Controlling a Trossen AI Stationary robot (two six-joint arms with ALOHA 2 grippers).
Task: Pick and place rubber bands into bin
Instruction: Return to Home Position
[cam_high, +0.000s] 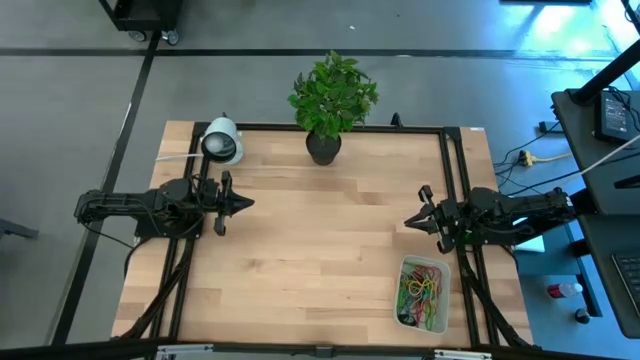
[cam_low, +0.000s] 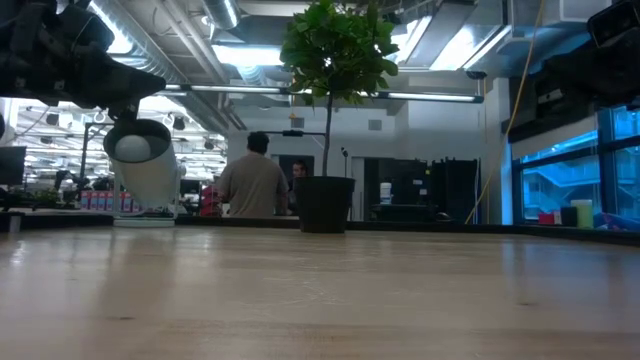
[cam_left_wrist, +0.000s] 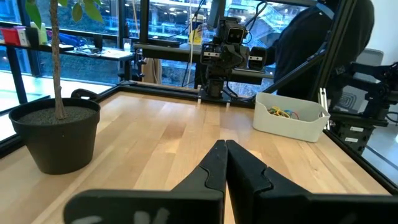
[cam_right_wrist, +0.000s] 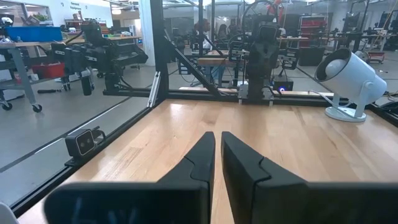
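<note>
The bin (cam_high: 423, 293), a pale shallow tray, stands on the table's near right part with several rubber bands (cam_high: 422, 288) of green, yellow and red lying inside. The left wrist view shows the bin (cam_left_wrist: 291, 118) and its rubber bands (cam_left_wrist: 283, 112) too. My left gripper (cam_high: 245, 203) hovers at the table's left side, pointing level toward the right; its fingers (cam_left_wrist: 224, 144) are shut on nothing. My right gripper (cam_high: 410, 222) hovers at the right side, far of the bin, pointing level toward the left. It (cam_right_wrist: 217, 135) is shut, with only a thin slit between the fingers, and holds nothing.
A dark plant pot (cam_high: 323, 147) with a leafy plant stands at the table's far edge. A white lamp (cam_high: 222, 142) stands at the far left. A black frame (cam_high: 447, 180) runs along the table's sides. A person (cam_low: 253, 185) shows in the room behind.
</note>
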